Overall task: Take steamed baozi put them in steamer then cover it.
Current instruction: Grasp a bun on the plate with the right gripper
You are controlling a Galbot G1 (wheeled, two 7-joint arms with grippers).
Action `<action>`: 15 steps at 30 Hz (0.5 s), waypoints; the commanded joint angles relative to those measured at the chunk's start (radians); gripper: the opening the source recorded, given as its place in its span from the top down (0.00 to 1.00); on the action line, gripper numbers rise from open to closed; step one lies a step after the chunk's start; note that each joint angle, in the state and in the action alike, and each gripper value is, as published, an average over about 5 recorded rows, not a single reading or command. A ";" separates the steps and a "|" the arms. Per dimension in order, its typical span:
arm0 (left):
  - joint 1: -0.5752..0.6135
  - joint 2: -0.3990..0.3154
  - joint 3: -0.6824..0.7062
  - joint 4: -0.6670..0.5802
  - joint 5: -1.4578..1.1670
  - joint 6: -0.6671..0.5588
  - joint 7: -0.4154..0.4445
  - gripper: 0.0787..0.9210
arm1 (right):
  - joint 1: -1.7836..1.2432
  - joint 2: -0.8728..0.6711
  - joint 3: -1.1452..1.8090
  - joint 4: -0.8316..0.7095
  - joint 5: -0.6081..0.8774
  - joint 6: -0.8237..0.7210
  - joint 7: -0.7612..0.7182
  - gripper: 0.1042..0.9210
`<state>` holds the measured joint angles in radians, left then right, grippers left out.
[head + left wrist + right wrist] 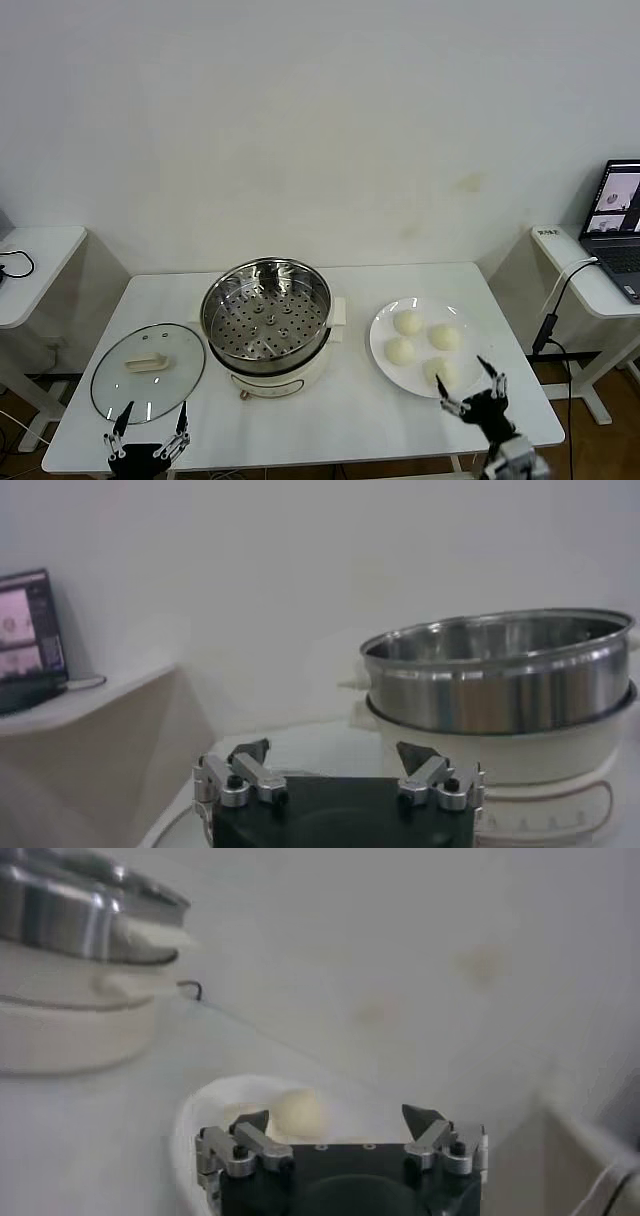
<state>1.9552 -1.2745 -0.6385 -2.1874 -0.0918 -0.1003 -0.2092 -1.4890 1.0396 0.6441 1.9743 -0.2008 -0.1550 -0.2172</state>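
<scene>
White table point(350, 420): both grippers open at front edge.

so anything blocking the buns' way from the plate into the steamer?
Nothing visible. The steamer stands uncovered; its lid lies flat on the table on the far side from the plate. The buns sit exposed, right gripper open beside them.

Steamer point(266, 318): shiny perforated steel basket, glossy cream plastic base. Cover point(148, 371): clear glass, metal rim, matt cream handle. Steamed baozi point(407, 322): smooth matt dough. Plate point(381, 340): glossy white. Table point(340, 410): smooth matt white.
</scene>
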 commanded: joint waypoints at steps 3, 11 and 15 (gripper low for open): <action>-0.032 -0.004 -0.004 -0.004 0.089 0.031 0.026 0.12 | 0.273 -0.243 -0.031 -0.116 -0.185 -0.110 -0.173 0.12; -0.025 -0.021 0.001 0.010 0.116 0.021 0.030 0.12 | 0.676 -0.453 -0.349 -0.319 -0.193 -0.082 -0.394 0.12; -0.022 -0.024 0.000 -0.004 0.125 0.020 0.028 0.12 | 0.870 -0.540 -0.572 -0.353 -0.144 -0.059 -0.551 0.12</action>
<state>1.9405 -1.2973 -0.6375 -2.1903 0.0070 -0.0875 -0.1866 -0.8728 0.6552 0.2534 1.7069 -0.3089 -0.1916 -0.6024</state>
